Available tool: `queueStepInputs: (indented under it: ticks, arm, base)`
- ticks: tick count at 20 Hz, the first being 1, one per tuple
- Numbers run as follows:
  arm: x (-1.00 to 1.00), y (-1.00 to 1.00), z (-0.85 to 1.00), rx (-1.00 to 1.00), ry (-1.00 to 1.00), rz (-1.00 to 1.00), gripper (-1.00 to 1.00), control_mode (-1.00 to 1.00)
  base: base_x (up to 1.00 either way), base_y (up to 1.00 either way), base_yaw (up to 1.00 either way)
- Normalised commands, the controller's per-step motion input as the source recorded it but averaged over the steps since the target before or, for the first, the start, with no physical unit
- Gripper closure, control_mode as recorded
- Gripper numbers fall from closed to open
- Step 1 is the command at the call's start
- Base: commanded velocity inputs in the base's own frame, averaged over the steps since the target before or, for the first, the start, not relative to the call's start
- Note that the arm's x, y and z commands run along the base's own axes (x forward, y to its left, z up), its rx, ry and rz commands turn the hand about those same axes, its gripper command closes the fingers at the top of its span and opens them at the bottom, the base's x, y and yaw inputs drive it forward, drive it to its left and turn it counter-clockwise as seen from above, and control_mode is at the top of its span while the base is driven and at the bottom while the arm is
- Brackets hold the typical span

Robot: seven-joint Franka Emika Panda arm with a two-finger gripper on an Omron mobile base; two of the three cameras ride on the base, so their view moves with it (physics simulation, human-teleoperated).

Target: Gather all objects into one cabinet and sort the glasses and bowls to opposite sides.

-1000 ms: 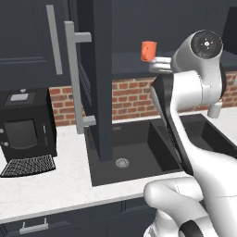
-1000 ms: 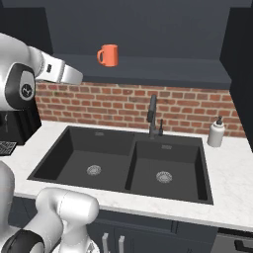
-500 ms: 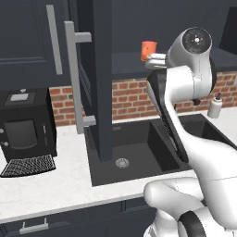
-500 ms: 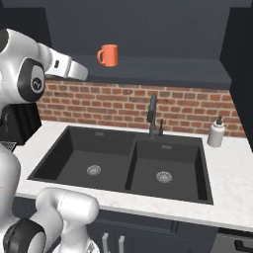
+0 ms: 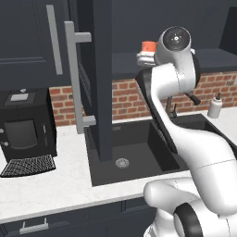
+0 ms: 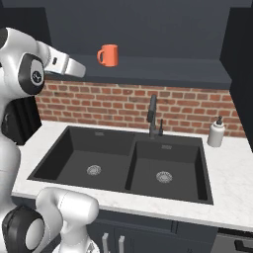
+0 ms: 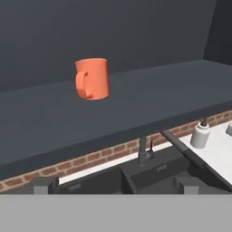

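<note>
The bright orange mug (image 6: 108,55) stands upright on the dark shelf (image 6: 163,69) of the open upper cabinet, its handle to the left. It also shows in the hand view as the orange mug (image 7: 92,78), and its top edge peeks out behind my hand as the orange mug (image 5: 148,46). My gripper (image 7: 113,188) is open with nothing between the fingertips (image 7: 43,185). It hangs in the air short of the mug and points at it. From the right base camera my gripper (image 6: 80,72) is left of the mug and slightly lower. The grey-beige mug and the dark bowl are out of view.
The cabinet door (image 5: 99,78) stands open to the left of my arm. Below are a double black sink (image 6: 128,160), a faucet (image 6: 153,116) and a soap dispenser (image 6: 216,133) on the white counter (image 6: 232,173). A black coffee machine (image 5: 25,129) stands at the left.
My arm has swung and brought the hand a little nearer to the orange mug. The mug has stayed in place on the shelf.
</note>
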Motion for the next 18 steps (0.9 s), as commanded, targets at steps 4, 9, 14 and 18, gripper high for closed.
queueStepInputs:
  ticks: [4,9,14,18]
  arm:
    - [0.44,0.09,0.0,0.0,0.0,-0.08,-1.0,-1.0]
    - [0.51,0.05,0.0,0.0,0.0,-0.08,-1.0,-1.0]
    - [0.45,0.0,0.0,0.0,0.0,-0.05,-1.0,-1.0]
    - [0.27,0.0,0.0,0.0,0.0,0.0,-1.0,-1.0]
  base:
    - [0.0,0.0,0.0]
    - [0.0,0.0,0.0]
    - [0.0,0.0,0.0]
    - [0.0,0.0,0.0]
